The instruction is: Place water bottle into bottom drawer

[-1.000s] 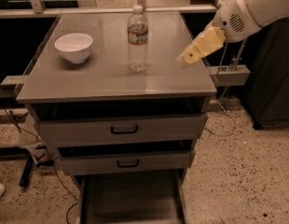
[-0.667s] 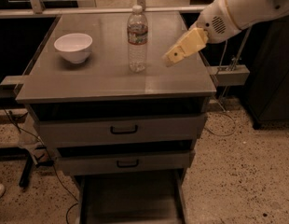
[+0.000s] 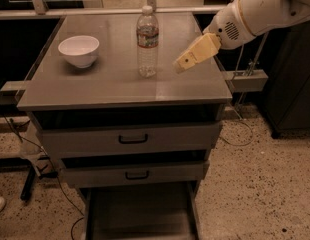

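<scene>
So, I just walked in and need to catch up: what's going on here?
The robot's tool hovers over the cabinet top, just right of the water bottle in this view, not touching it. The bottle stands upright on the top, a white bowl to its left. The bottom drawer is pulled open below; the bottle isn't in it yet.

Dim and warm-tinted throughout. Soft glare on the grey metal table top, palest near its front right corner. Deep shadow beneath the front edge and beyond the back edge. Well lit: the tan gripper, above the right edge.
</scene>
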### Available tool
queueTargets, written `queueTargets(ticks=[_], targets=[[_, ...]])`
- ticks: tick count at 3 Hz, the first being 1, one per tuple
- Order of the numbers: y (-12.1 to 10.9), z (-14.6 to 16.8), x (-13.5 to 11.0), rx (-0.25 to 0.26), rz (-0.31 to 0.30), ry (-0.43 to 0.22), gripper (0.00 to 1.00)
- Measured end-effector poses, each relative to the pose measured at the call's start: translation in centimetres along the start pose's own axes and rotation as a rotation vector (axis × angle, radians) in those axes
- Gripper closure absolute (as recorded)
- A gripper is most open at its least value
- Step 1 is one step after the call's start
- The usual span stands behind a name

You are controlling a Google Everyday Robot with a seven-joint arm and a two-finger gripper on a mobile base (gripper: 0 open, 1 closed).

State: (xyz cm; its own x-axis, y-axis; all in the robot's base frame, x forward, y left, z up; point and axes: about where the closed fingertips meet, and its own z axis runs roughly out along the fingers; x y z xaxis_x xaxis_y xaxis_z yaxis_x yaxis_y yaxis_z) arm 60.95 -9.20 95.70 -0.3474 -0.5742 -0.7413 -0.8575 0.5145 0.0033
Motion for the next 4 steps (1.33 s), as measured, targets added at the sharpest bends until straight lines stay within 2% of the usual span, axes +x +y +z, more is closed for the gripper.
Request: queueTargets(ticks=[2,3,4], targets=[[-3.8,5.1,-3.5,0.071,-0.012,-0.113,0.0],[-5.1,7.6,-4.2,0.078,0.004,-0.135,0.0],[-5.3,9.9,-4.9,0.06,0.019,-0.146,0.0]])
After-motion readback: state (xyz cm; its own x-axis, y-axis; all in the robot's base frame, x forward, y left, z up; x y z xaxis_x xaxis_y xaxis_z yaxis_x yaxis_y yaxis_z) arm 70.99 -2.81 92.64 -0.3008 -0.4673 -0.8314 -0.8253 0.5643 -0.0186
